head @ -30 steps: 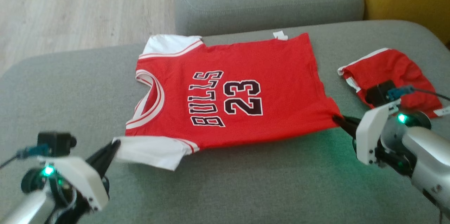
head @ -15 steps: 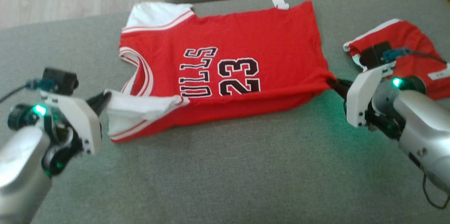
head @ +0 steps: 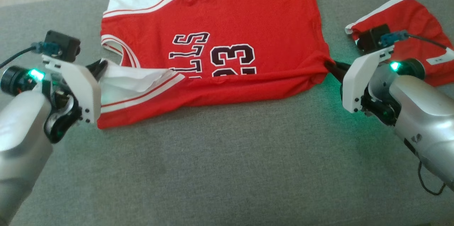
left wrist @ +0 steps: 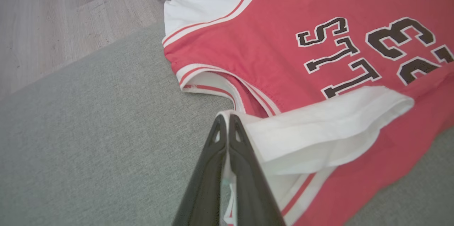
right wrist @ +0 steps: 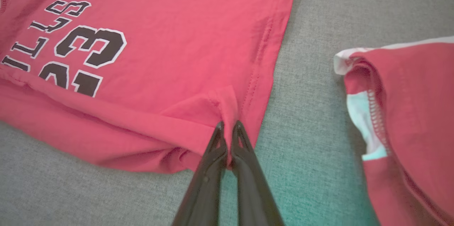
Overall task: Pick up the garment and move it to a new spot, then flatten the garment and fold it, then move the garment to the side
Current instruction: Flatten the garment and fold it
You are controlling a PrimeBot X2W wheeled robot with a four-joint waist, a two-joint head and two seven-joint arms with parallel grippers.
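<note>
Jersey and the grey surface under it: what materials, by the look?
The jersey looks like a thin, matte knit, perhaps cotton or polyester: it puckers where it is pinched and drapes softly, with plain hem stitching. The grey cushion looks like matte woven upholstery fabric, with a fine flecked weave visible up close. The exact fibre of either can't be told.

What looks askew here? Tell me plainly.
The jersey has its near edge folded over unevenly: deeper at the left gripper, where the white sleeve bunches up, than at the right gripper, hiding part of the lettering. A second red garment lies rumpled beside it.
</note>
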